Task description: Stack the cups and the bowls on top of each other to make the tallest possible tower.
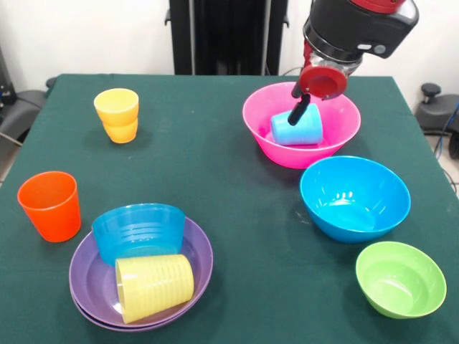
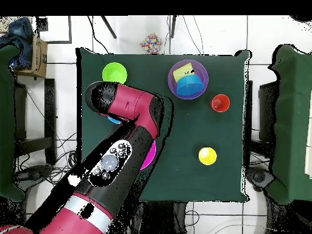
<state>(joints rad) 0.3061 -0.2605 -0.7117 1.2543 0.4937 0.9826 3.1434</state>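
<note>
Green desk (image 1: 215,179): blue cup (image 1: 296,129) is lying on its side inside the pink bowl (image 1: 262,118).

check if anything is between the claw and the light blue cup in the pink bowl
Nothing visible. The claw is at the pink bowl, its dark tip seen against the light blue cup, which lies on its side there. Whether it actually touches the cup can't be told.

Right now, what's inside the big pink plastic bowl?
A light blue plastic cup lies on its side in the pink bowl, with a black gripper finger seen against it. The arm covers both overhead.
</note>
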